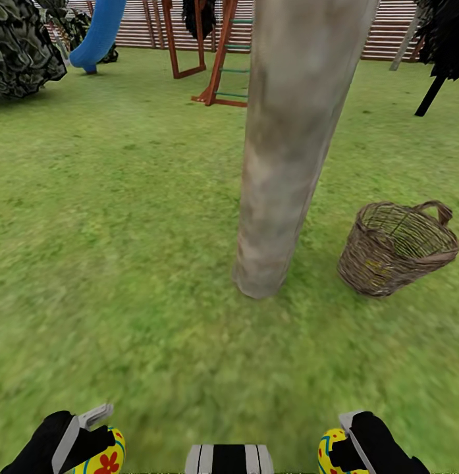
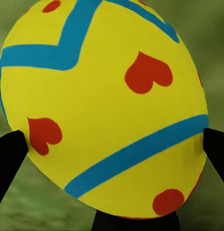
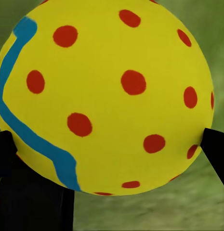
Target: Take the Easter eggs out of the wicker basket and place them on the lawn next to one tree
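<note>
A yellow Easter egg (image 1: pixel 105 455) with blue stripes and red flower marks sits in my left gripper (image 1: pixel 97 444), which is shut on it at the bottom left of the head view; up close the same egg (image 2: pixel 104 106) sits between the two black fingers. My right gripper (image 1: pixel 340 449) at the bottom right is shut on a second yellow egg (image 1: pixel 329 451), which has red dots and a blue line (image 3: pixel 107 96). The thick grey-brown tree (image 1: pixel 288 145) stands straight ahead on the lawn (image 1: pixel 124 263). The wicker basket (image 1: pixel 397 250) lies tilted to the trunk's right; its inside is hard to read.
A wooden play tower (image 1: pixel 209 52) with a blue slide (image 1: pixel 97 33) stands at the back before a slatted fence (image 1: pixel 387 33). A dark leafy bush (image 1: pixel 22 52) is at the far left and a black-leaved tree (image 1: pixel 443 46) at the far right.
</note>
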